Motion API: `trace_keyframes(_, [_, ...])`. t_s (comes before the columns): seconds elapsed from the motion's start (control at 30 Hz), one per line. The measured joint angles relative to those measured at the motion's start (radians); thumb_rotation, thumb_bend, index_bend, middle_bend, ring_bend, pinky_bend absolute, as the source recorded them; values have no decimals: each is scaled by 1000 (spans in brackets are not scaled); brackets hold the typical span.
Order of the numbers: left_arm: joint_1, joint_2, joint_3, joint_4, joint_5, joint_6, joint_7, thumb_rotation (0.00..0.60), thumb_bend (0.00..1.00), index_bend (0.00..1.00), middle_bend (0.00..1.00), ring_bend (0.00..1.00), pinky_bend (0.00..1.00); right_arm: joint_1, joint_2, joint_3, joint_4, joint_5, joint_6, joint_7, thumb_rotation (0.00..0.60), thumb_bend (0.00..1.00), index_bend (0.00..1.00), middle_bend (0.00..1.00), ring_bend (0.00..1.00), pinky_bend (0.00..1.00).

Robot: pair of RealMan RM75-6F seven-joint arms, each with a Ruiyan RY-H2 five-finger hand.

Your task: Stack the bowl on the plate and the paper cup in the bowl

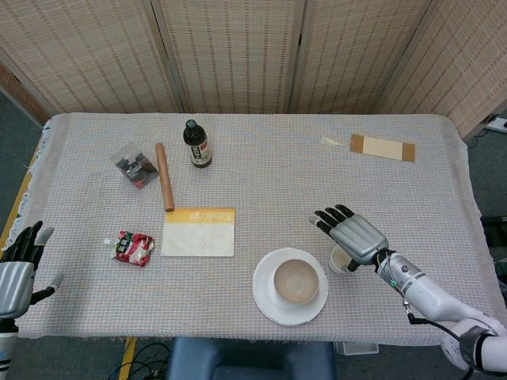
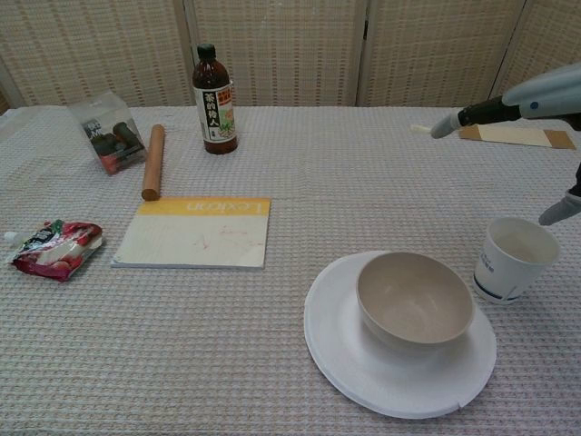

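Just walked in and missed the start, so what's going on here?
A two-armed robot is stacking tableware. The bowl already sits on the plate. The cup stands upright on the table right of the plate, not yet in the bowl. The right hand hovers open above the cup, holding nothing. The left hand is open at the table's near left edge.

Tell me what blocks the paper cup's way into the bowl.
Nothing visible. The paper cup stands upright beside the plate, just right of the empty bowl. The right hand hovers open above the cup.
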Motion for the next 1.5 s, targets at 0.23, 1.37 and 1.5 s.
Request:
trace_keyframes(0.23, [-3, -4, 2, 0, -1, -5, 7, 600, 312, 0, 20, 0, 243, -13, 40, -24, -9, 18, -47, 7, 600, 15, 45, 0, 0, 0])
trace_keyframes(1.37, [0, 0, 3, -4, -3, 4, 4, 600, 312, 0, 20, 0, 243, -80, -163, -22, 238, -59, -80, 125, 600, 189, 259, 0, 0, 0])
trace_keyframes(1.5, [2, 0, 4, -5, 0, 8, 6, 600, 312, 0, 20, 0, 243, -84, -179, -21, 253, -60, -76, 124, 600, 226, 306, 0, 0, 0])
